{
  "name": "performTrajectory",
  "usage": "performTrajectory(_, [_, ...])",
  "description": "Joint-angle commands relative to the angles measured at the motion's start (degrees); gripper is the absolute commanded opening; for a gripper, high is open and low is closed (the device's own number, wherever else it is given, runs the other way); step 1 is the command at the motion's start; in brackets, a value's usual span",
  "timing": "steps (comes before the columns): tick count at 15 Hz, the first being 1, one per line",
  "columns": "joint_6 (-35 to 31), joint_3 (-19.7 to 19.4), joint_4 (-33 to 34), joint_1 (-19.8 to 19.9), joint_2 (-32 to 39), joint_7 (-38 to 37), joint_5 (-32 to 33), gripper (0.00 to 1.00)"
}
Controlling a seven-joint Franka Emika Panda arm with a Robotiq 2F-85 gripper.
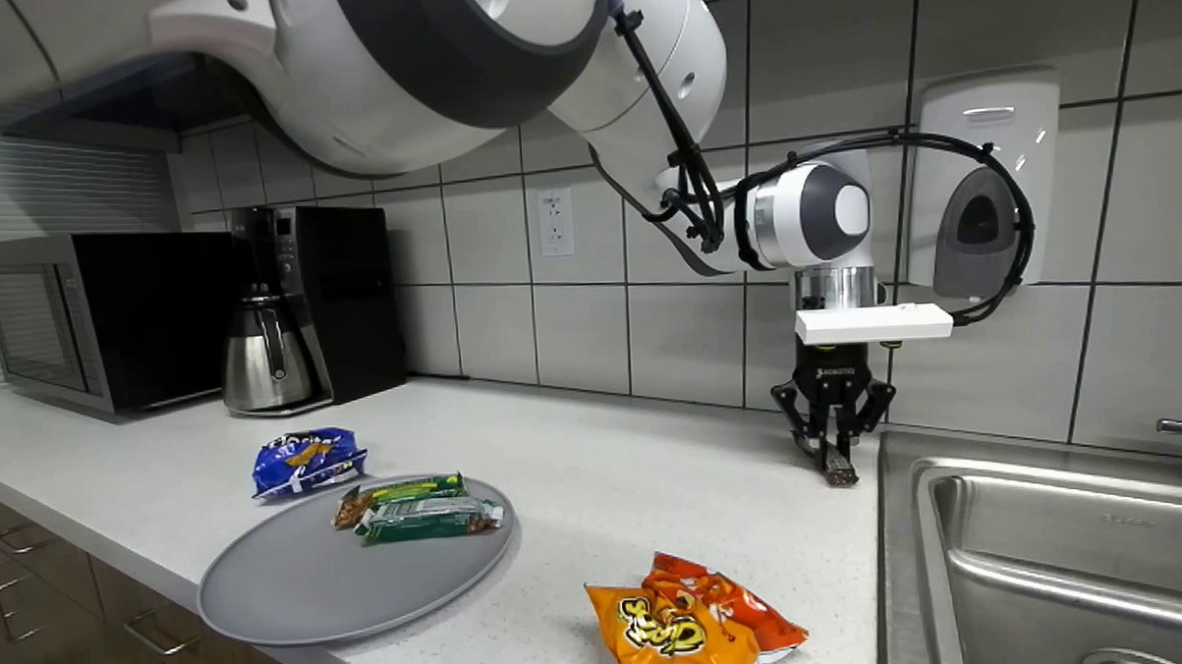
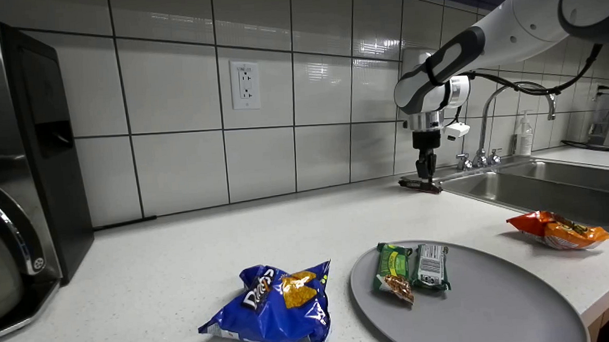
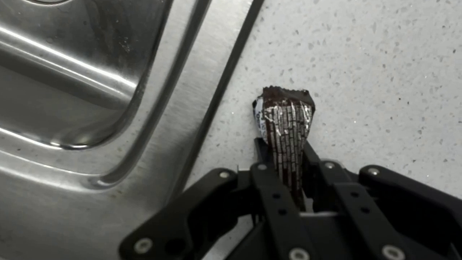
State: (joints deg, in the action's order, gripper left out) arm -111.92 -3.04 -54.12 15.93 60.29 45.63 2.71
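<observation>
My gripper points straight down at the counter beside the sink. Its fingers are opening at the sides of a dark brown wrapped bar. In the wrist view, the bar's crimped end sticks out past the fingertips, and its other end is hidden between the fingers. In both exterior views the bar is at counter level; I cannot tell whether it touches the surface. A grey plate holds two green-wrapped bars, away from the gripper.
A steel sink with raised rim lies right beside the gripper. The tiled wall and a soap dispenser are close behind. An orange chip bag and a blue chip bag lie on the counter. A coffee maker and microwave stand farther along.
</observation>
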Motion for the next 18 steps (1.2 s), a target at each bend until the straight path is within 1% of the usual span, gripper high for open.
performTrajectory(1, [0.52,-0.06,2.11,0.30,0.89,-0.55,-0.32,0.54])
performTrajectory(6, [0.69,-0.27,2.00,0.23,0.80,-1.58,-0.46,0.92])
performTrajectory(7, [1.25,-0.49,1.94,0.12,0.72,-2.29,-0.37,0.98])
performTrajectory(8, [1.72,-0.81,1.88,-0.05,0.63,-3.05,-0.14,1.00])
performTrajectory(9, [0.10,-0.25,0.02,0.00,0.00,-1.32,0.00,0.89])
performTrajectory(10, [0.12,-0.39,0.02,-0.01,0.00,-1.77,0.00,0.96])
performTrajectory(11, [0.12,-0.49,0.02,-0.01,0.00,-1.92,0.00,1.00])
performTrajectory(18, [0.12,-0.59,0.02,-0.01,0.00,-2.13,0.00,1.00])
